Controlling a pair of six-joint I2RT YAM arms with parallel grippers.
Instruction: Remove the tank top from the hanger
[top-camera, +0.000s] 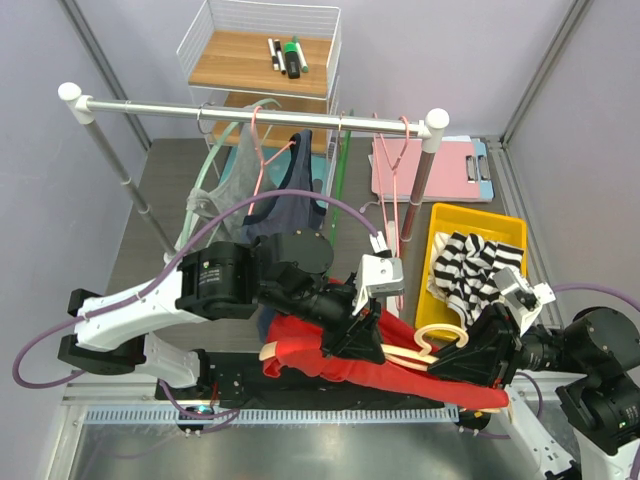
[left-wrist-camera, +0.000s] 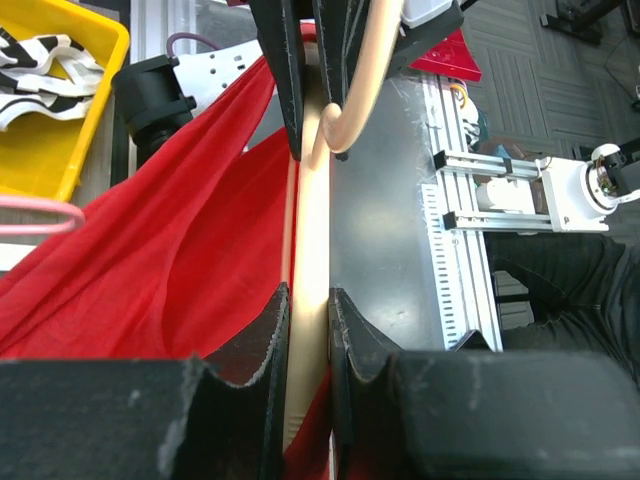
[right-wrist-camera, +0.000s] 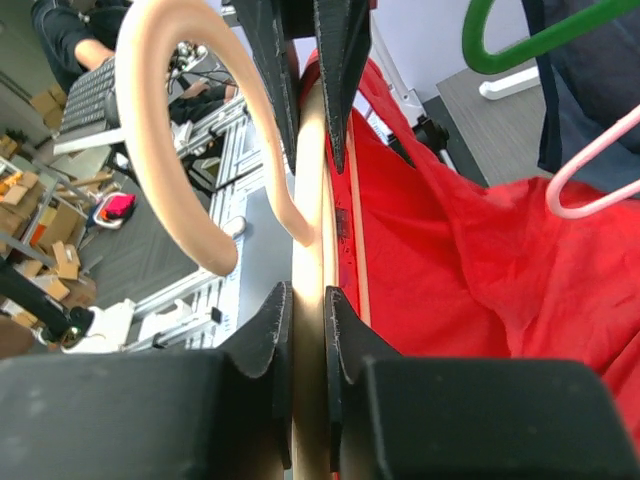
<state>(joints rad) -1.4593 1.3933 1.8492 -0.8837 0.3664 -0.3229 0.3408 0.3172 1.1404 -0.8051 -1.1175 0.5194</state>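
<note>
A red tank top (top-camera: 330, 345) hangs on a cream wooden hanger (top-camera: 402, 353) held high over the table's front edge. My left gripper (top-camera: 355, 335) is shut on the hanger's bar left of the hook (top-camera: 440, 333). My right gripper (top-camera: 458, 358) is shut on the bar right of the hook. In the left wrist view the bar (left-wrist-camera: 310, 230) runs between my left gripper's (left-wrist-camera: 308, 305) jaws, with red fabric (left-wrist-camera: 170, 230) draped to the left. In the right wrist view the bar (right-wrist-camera: 310, 200) sits in my right gripper (right-wrist-camera: 308, 300), with the fabric (right-wrist-camera: 480, 260) to the right.
A clothes rail (top-camera: 250, 108) crosses the back, carrying a grey top (top-camera: 285, 205) and green and pink hangers. A yellow bin (top-camera: 445, 225) with a striped cloth (top-camera: 470, 265) stands at right. A wire shelf (top-camera: 265, 60) and a pink clipboard (top-camera: 440, 165) lie behind.
</note>
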